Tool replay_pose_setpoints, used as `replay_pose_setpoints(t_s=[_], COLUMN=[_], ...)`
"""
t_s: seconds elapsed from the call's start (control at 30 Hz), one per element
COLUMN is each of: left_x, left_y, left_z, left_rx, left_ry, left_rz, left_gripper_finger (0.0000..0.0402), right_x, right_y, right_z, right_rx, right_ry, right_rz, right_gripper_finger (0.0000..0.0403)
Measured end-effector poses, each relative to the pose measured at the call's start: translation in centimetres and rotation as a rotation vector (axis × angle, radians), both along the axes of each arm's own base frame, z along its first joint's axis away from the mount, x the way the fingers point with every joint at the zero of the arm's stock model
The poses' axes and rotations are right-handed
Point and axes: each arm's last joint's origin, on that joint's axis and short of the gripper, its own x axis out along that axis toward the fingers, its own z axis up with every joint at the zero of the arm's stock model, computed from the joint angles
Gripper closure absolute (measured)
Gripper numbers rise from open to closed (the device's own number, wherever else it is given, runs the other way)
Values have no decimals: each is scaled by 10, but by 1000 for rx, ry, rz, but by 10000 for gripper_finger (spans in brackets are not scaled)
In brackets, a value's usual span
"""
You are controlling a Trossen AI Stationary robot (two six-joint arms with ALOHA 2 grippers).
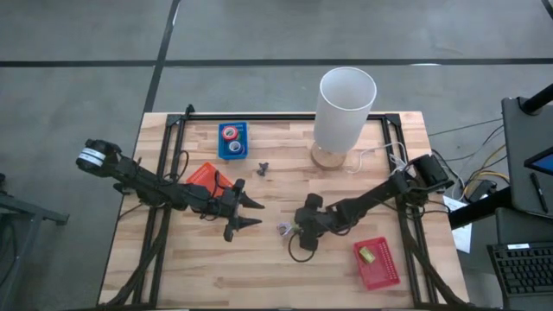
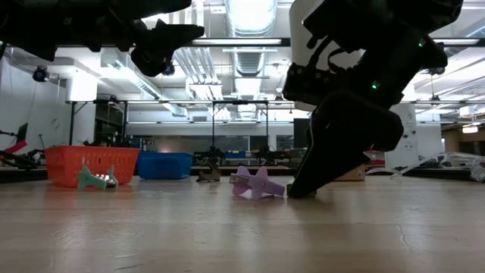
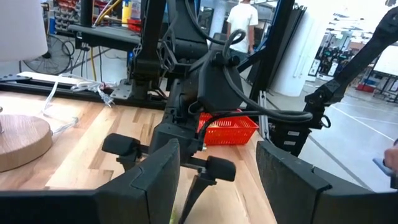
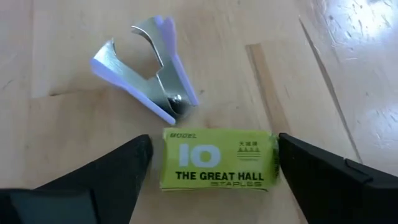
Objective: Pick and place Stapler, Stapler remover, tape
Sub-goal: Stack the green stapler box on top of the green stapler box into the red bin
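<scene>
Right end effector open astride staples box; light, rigid; pinch short ends. Stapler remover adjacent.

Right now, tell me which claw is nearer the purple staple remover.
Right. The right claw hangs open just beside the purple staple remover, straddling a staples box. The left claw sits open farther off, across the table.

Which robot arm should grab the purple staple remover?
The right. Its open right gripper hangs just above the table beside the staple remover, straddling a staples box. The left gripper hovers farther off.
</scene>
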Motion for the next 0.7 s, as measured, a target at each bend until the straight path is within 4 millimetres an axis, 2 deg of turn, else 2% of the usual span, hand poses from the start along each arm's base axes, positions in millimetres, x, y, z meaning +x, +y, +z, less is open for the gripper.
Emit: replay_pose_setpoints(t_s=[0.43, 0.57, 0.7], left_x=[0, 0, 0], left_y=[0, 0, 0], left_z=[-1, -1, -1], left_rx=[-2, -2, -2], left_ry=[9, 9, 9], left_rz=[0, 0, 0], left_gripper_finger=[188, 188, 188], right_x=[0, -3, -8], right_y=[1, 2, 4], right_z=[1, 5, 14], right_rx=[43, 75, 136], right_ry=[20, 34, 61], right_rz=[26, 47, 71], right_gripper_finger=[153, 169, 169])
